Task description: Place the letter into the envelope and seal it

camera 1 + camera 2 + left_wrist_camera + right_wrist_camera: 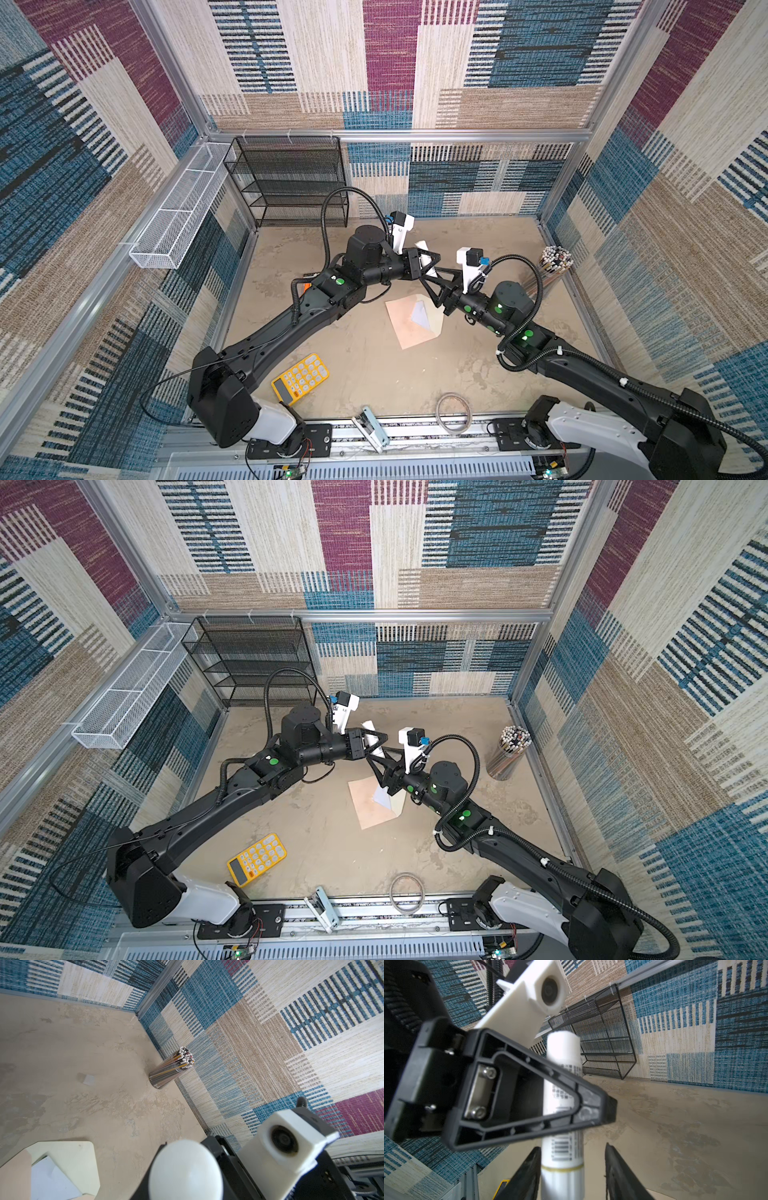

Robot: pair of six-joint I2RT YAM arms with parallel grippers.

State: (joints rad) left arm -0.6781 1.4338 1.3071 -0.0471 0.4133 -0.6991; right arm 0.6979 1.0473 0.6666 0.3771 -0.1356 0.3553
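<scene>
I see the letter (420, 316) lying partly tucked in the envelope (405, 328), which lies flat near the middle of the table (374, 374). Left of the envelope and nearer me lies the calculator (300, 377), nearer me still and slightly right of the envelope the ring (453, 395), and well off to its right the pencil cup (555, 266). Behind the envelope to the left, the mesh rack (291, 183) stands on the table.

The pale peach envelope (404, 329) lies flat on the beige tabletop (353, 374), turned askew, with its cream flap (434, 318) open. The white letter (420, 315) sits at its mouth, seemingly partly tucked inside.
</scene>
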